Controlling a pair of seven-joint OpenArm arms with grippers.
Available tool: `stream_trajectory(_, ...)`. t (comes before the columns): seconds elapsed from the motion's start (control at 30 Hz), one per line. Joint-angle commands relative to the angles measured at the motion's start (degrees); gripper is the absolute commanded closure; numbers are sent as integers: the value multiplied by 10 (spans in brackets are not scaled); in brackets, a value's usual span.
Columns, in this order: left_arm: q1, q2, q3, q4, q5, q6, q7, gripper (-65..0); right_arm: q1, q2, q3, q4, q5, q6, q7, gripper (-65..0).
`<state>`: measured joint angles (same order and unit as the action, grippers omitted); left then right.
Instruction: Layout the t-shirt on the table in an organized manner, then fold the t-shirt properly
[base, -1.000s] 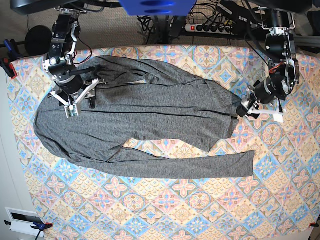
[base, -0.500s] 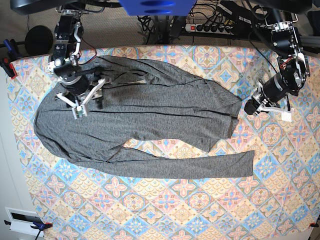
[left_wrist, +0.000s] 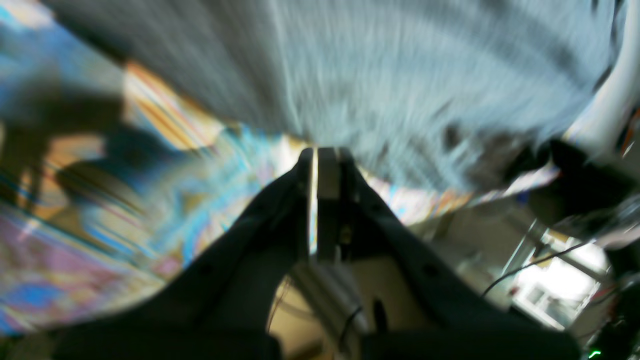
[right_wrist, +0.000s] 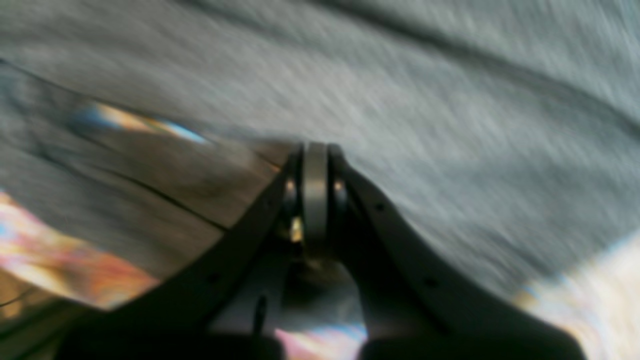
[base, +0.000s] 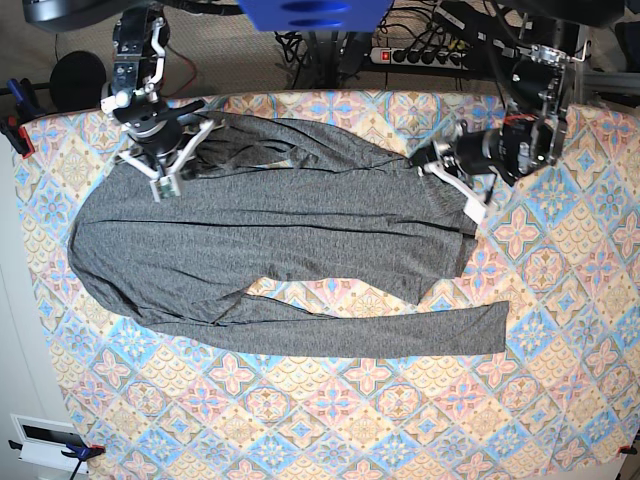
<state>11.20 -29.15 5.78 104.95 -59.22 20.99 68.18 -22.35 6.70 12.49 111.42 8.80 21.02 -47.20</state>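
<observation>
Both hands, left (left_wrist: 316, 155) and right (right_wrist: 315, 150), pressed together; t-shirt (base: 290, 250) lies lengthwise across table (base: 400, 420).

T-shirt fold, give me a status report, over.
Left gripper shut, right gripper shut, neither visibly holding cloth. T-shirt spread on the table, wrinkled, not yet folded. Nothing in the way.

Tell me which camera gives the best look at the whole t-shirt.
The base view. It shows the t-shirt entire, spread over the table, one long sleeve stretched along the bottom. Both wrist views are motion-blurred and show patches of grey fabric beyond each closed end effector.
</observation>
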Motion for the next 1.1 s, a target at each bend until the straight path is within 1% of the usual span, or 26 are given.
stream_trajectory(0.0,-7,-12,8,9,-1,0,-4,-2,6,4,12,10,7,4,16,-1)
stream_trajectory(0.07,-7,-10,30,9,-2,0,-4,-17,5,5,36,9,7,4,16,0)
stream_trajectory(0.13,-7,-4,42,13,-3,0,-4,-55,5,5,58,8,7,4,16,0)
stream_trajectory(0.2,-7,7,46,19,-3,3,-4,-105,5,5,75,5,7,4,16,0)
stream_trajectory(0.33,-6,40,45,18,1,4,-4,-225,9,5,95,-31,7,4,16,0)
stream_trajectory(0.4,-7,55,45,17,2,4,-4,-270,10,5,106,-52,7,4,17,0)
stream_trajectory(0.53,-29,80,49,9,3,4,-1,-348,10,5,109,-76,7,4,18,0)
stream_trajectory(0.63,-48,91,50,-21,3,4,0,-410,10,5,109,-80,7,4,33,0)
stream_trajectory(0.7,-63,94,67,-54,3,4,-2,-439,10,5,109,-81,7,4,36,0)
stream_trajectory(0.77,-76,94,90,-80,3,4,-3,-453,10,5,109,-81,7,4,36,0)
stream_trajectory(0.87,-75,85,112,-84,3,4,-3,-439,10,5,109,-81,7,4,36,0)
stream_trajectory(0.97,-74,80,129,-83,2,4,-2,-400,10,5,109,-81,7,4,36,0)
stream_trajectory(1.07,-61,77,140,-66,-1,4,-2,-337,10,5,109,-81,7,4,36,0)
